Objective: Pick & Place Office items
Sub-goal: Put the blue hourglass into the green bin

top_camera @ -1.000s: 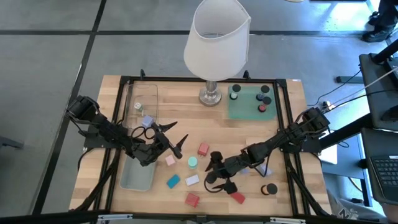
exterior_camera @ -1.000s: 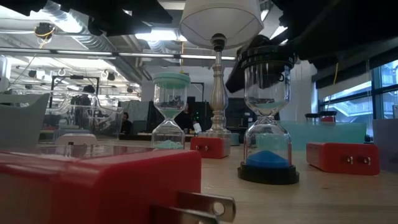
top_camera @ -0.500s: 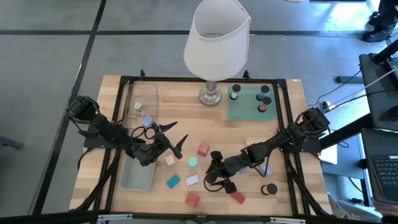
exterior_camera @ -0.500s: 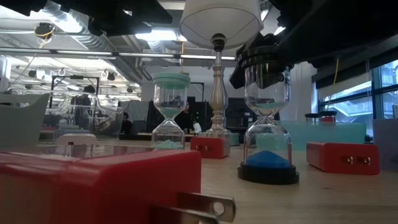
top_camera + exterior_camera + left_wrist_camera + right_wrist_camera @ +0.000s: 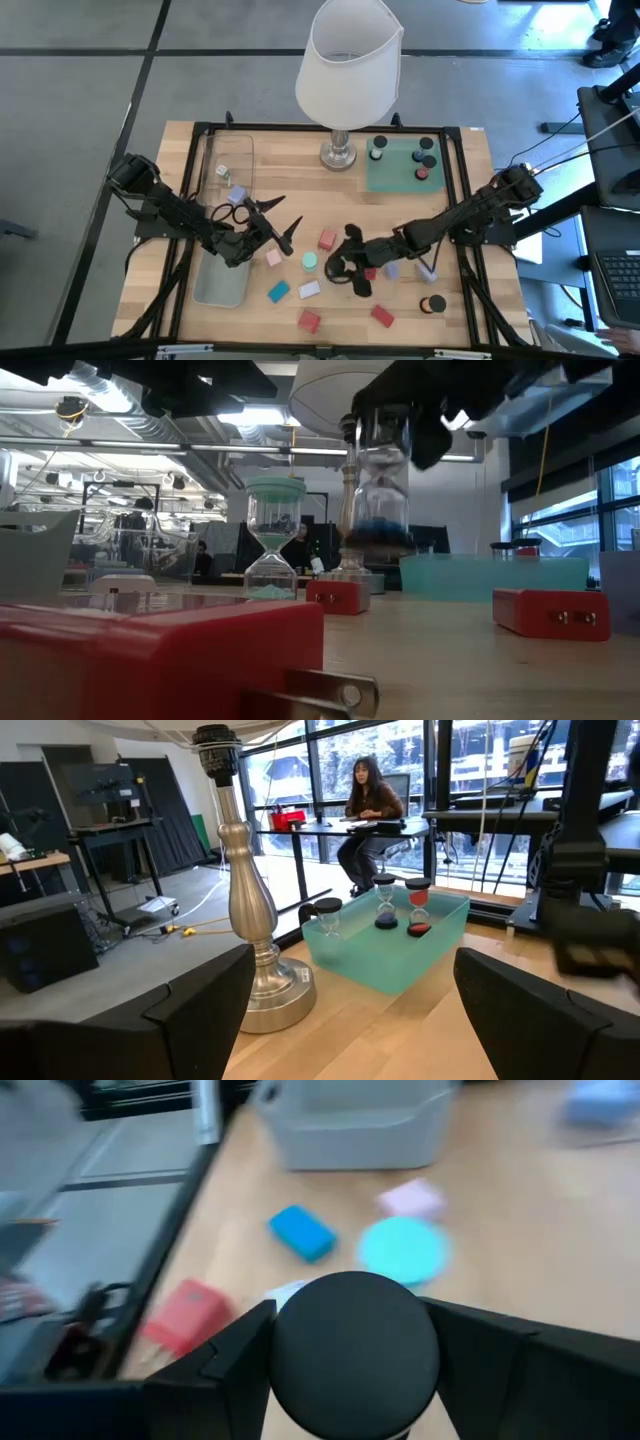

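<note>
Wooden slats made up the table (image 5: pixel 455 330), seen from above with a white-shaded lamp (image 5: pixel 350 60) at the back, a green tray (image 5: pixel 395 178) beside it and a grey bin (image 5: pixel 222 285) on the left. The right gripper (image 5: pixel 345 270) had swung from near the front edge toward the middle, just beside a mint-capped timer (image 5: pixel 310 260); its load could not be told apart from the dark fingers here. The left gripper (image 5: pixel 282 224) hung spread wide near the bin, exactly as a second before, holding nothing.

At table height the change was plain. A black-capped sand timer (image 5: pixel 380 500), clear glass with blue sand, had stood on the wood a second earlier. It now hung clear of the table, pinched at its top cap, while the mint-capped timer stayed standing. Glossy red plastic blocks (image 5: pixel 550 612) with metal prongs lay round about. The pick looked done, with the placing yet to come, likely in the tray.

From the left wrist, the lamp's turned metal base (image 5: pixel 250 955) and the pale green tray, carrying three small timers (image 5: pixel 385 910), lay ahead between parted fingers (image 5: pixel 180 1010).

From the right wrist, the fingers (image 5: pixel 225 1365) were clenched on the timer's smooth round black cap (image 5: pixel 355 1355). Below lay a blue block (image 5: pixel 303 1233), a pink block (image 5: pixel 412 1198) and a red one (image 5: pixel 190 1313), all matte and rounded.
</note>
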Action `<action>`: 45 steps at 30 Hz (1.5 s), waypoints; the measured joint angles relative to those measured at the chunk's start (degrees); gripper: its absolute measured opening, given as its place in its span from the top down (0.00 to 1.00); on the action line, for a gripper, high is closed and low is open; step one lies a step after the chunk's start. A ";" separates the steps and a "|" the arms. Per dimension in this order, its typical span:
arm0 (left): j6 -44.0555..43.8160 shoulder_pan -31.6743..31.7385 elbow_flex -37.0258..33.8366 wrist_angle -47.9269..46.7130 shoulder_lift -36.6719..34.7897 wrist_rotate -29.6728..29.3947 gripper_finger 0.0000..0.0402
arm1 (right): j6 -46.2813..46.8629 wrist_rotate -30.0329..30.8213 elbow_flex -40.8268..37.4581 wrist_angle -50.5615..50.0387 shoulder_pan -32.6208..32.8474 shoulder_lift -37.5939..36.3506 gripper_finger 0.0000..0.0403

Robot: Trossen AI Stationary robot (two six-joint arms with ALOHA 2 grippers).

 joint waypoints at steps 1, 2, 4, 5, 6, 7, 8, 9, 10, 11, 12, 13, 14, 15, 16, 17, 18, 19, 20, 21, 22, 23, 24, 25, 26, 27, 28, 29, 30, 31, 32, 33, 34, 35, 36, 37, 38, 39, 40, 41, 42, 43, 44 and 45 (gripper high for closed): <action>0.00 -0.11 0.00 -0.02 0.00 0.00 0.15 | -0.43 1.93 0.00 -2.42 -0.44 -1.68 0.47; 0.00 -0.19 0.00 0.00 0.00 0.02 0.15 | -0.62 4.35 0.01 -4.95 -0.98 -3.32 0.47; 0.00 -0.28 0.00 0.00 0.00 0.02 0.15 | -0.64 9.58 0.02 -10.08 -2.14 -6.36 0.46; 0.00 -0.35 0.00 0.00 0.00 0.02 0.15 | -0.62 12.07 0.00 -13.09 -2.79 -7.67 0.45; 0.00 -0.38 0.00 -0.01 0.00 0.03 0.15 | -0.62 14.36 0.00 -15.35 -3.48 -8.99 0.45; 0.00 -0.38 0.00 -0.03 0.00 0.03 0.15 | -0.64 16.13 0.00 -17.80 -4.19 -10.42 0.45; 0.00 -0.38 0.00 -0.02 0.00 0.12 0.15 | -0.63 17.77 0.00 -20.29 -5.03 -11.76 0.45; 0.00 -0.38 0.00 -0.02 0.00 0.29 0.15 | -0.63 18.98 0.00 -22.21 -5.89 -12.82 0.46; 0.00 -0.38 0.00 -0.02 0.00 0.32 0.15 | -0.64 19.85 0.00 -24.24 -6.75 -13.82 0.46; 0.00 -0.38 0.00 -0.02 0.00 0.34 0.15 | -0.64 20.69 0.00 -26.23 -7.73 -14.84 0.47; 0.00 -0.38 0.00 -0.02 0.00 0.34 0.15 | -0.65 21.41 0.00 -27.33 -8.75 -15.68 0.47; 0.00 -0.38 0.00 -0.04 0.00 0.34 0.15 | -0.65 21.85 0.00 -28.12 -9.71 -16.50 0.47; 0.00 -0.38 0.00 -0.04 0.00 0.38 0.15 | -0.65 22.29 0.00 -29.26 -10.77 -17.33 0.47; 0.01 -0.38 0.00 -0.02 0.00 0.39 0.15 | -0.72 22.69 0.00 -30.27 -11.87 -17.98 0.47; 0.01 -0.38 0.00 -0.04 0.00 0.39 0.15 | -1.00 23.05 0.00 -30.98 -12.97 -18.54 0.46; 0.00 -0.38 0.00 -0.07 0.00 0.40 0.15 | -1.43 23.11 0.00 -32.08 -14.16 -19.07 0.46; 0.00 -0.38 0.00 -0.04 0.00 0.47 0.15 | -2.08 23.15 0.00 -33.08 -15.47 -19.50 0.46; 0.02 -0.38 0.00 -0.05 0.00 0.48 0.15 | -2.22 23.21 0.00 -33.91 -16.81 -19.89 0.46; 0.01 -0.38 0.00 -0.07 0.00 0.48 0.15 | -2.36 23.24 0.00 -34.68 -18.23 -20.14 0.46; 0.01 -0.38 0.00 -0.04 0.00 0.59 0.15 | -2.47 23.33 0.00 -35.28 -19.64 -20.24 0.46; 0.00 -0.38 0.00 -0.04 0.00 0.80 0.15 | -2.72 23.40 0.00 -35.61 -21.18 -20.24 0.46; 0.02 -0.38 0.00 -0.06 0.00 0.91 0.15 | -2.97 23.40 -0.01 -35.87 -22.74 -20.24 0.46; 0.01 -0.38 0.00 -0.04 0.00 0.91 0.15 | -3.25 23.40 -0.11 -35.73 -24.14 -20.24 0.46; 0.00 -0.38 0.00 -0.07 0.00 0.91 0.15 | -3.36 23.38 -0.48 -35.05 -25.53 -20.26 0.46; 0.01 -0.40 0.00 -0.06 0.00 0.92 0.15 | -3.48 23.38 -1.12 -34.30 -26.82 -20.26 0.46; 0.02 -0.49 0.00 -0.04 0.00 0.91 0.15 | -3.58 23.19 -2.00 -33.71 -28.29 -20.26 0.46; 0.02 -0.62 0.00 -0.04 0.00 0.91 0.15 | -3.66 23.01 -3.04 -33.14 -29.84 -20.26 0.46; 0.02 -0.81 0.00 -0.06 0.00 0.91 0.15 | -3.64 22.96 -4.04 -32.70 -31.34 -20.26 0.46; 0.02 -0.90 0.00 -0.07 0.00 0.92 0.15 | -3.32 22.96 -5.05 -32.24 -32.82 -20.26 0.46; 0.02 -1.05 0.00 -0.07 0.00 0.91 0.15 | -2.46 22.86 -6.23 -31.15 -34.16 -20.26 0.46; 0.02 -1.23 0.00 -0.07 0.00 0.91 0.15 | -1.85 22.75 -7.64 -29.41 -35.33 -20.26 0.46; 0.02 -1.24 0.00 -0.09 0.00 0.91 0.15 | -1.33 22.75 -9.09 -27.44 -36.33 -20.26 0.46; 0.02 -1.21 0.00 -0.13 0.00 0.91 0.15 | -1.03 22.75 -10.44 -25.03 -37.11 -20.26 0.46; 0.02 -1.21 0.00 -0.18 0.00 0.91 0.15 | -1.04 22.66 -11.63 -22.02 -37.86 -20.26 0.46; 0.02 -1.21 0.00 -0.20 0.00 0.91 0.15 | -1.26 22.28 -12.72 -18.85 -38.55 -20.26 0.46; 0.02 -1.18 0.00 -0.20 0.00 0.91 0.15 | -1.97 21.68 -13.67 -16.03 -39.25 -20.26 0.46; 0.02 -1.15 0.00 -0.21 0.00 0.91 0.15 | -2.25 20.72 -14.63 -13.57 -39.98 -20.26 0.46; 0.02 -1.15 0.00 -0.21 0.00 0.90 0.15 | -2.33 19.65 -15.57 -11.40 -40.76 -20.26 0.46; 0.02 -1.15 0.00 -0.20 0.00 0.89 0.15 | -2.35 18.60 -16.44 -9.48 -41.47 -20.26 0.46; 0.02 -1.15 0.00 -0.20 0.00 0.89 0.15 | -2.33 17.78 -17.07 -8.13 -42.14 -20.26 0.46; 0.02 -1.15 0.00 -0.21 0.00 0.89 0.15 | -2.09 17.50 -17.49 -7.80 -42.80 -20.26 0.46; 0.02 -1.15 0.00 -0.22 0.00 0.89 0.15 | -1.74 17.17 -17.96 -7.73 -43.26 -20.26 0.46; 0.02 -1.15 0.00 -0.23 0.00 0.89 0.15 | -0.84 16.91 -18.53 -7.76 -43.65 -20.26 0.46; 0.02 -1.15 0.00 -0.26 0.00 0.89 0.15 | -0.25 16.62 -19.21 -7.66 -43.88 -20.26 0.46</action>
